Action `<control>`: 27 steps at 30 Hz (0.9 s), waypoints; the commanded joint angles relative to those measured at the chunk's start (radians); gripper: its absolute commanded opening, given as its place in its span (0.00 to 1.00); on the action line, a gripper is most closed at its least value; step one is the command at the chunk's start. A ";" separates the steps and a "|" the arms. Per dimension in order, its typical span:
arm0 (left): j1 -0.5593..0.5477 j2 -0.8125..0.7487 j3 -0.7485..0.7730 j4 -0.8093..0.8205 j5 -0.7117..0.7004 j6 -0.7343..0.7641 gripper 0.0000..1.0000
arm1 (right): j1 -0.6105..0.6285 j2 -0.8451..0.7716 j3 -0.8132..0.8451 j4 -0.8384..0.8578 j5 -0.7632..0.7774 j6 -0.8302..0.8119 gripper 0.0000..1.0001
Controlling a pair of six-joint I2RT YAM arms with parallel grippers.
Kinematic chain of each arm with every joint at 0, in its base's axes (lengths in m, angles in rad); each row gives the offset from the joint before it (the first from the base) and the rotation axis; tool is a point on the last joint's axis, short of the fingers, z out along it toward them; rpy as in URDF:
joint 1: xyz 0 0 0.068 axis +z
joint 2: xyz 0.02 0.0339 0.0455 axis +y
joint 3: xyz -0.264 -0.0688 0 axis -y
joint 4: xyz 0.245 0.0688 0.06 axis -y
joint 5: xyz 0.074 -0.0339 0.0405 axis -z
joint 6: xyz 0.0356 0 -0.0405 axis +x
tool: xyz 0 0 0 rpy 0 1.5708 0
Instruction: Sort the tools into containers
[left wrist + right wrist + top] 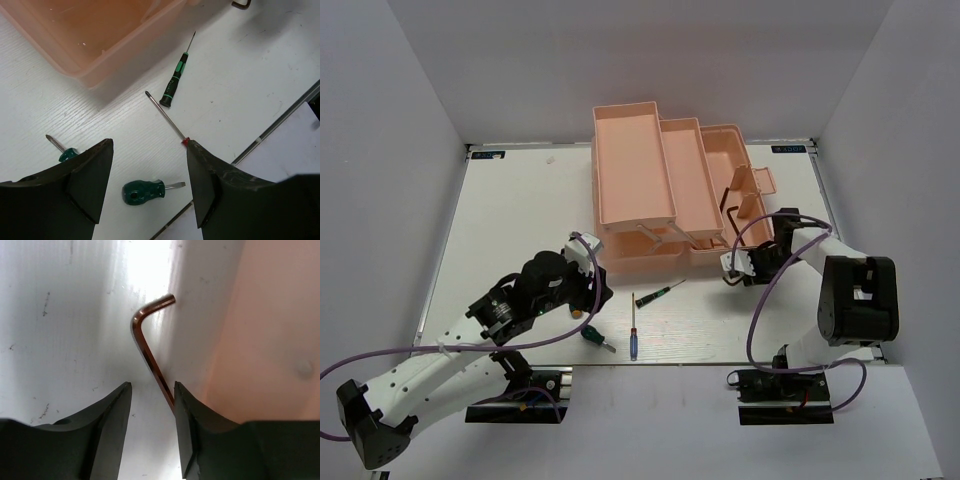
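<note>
My left gripper (594,298) is open above the table's front middle. In the left wrist view a stubby green-handled screwdriver (145,191) lies on the table between the open fingers of my left gripper (149,145). A second stubby one (63,152) is half hidden by the left finger. The slim green screwdriver (174,85) and the blue one's shaft (164,114) lie beyond; the blue handle shows from above (632,342). My right gripper (733,268) is open; its fingers (152,386) straddle a copper hex key (148,342) lying against the salmon-pink toolbox wall (260,340).
The pink toolbox (632,170) stands open at the back middle with its tiered trays spread; a dark hex key (728,212) rests in its right part. The table's front edge (280,120) runs close to the screwdrivers. White walls enclose the left, right and back.
</note>
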 commanded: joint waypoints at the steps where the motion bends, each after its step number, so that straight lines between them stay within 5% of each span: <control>1: 0.001 -0.015 -0.003 0.005 0.010 0.010 0.71 | 0.038 0.044 -0.008 -0.040 0.069 -0.070 0.45; 20: 0.001 -0.034 -0.003 0.005 0.010 0.019 0.71 | 0.087 0.002 -0.061 -0.251 0.186 -0.107 0.38; 27: 0.001 -0.034 -0.003 0.005 0.010 0.019 0.71 | 0.092 -0.050 -0.120 -0.109 0.195 -0.038 0.41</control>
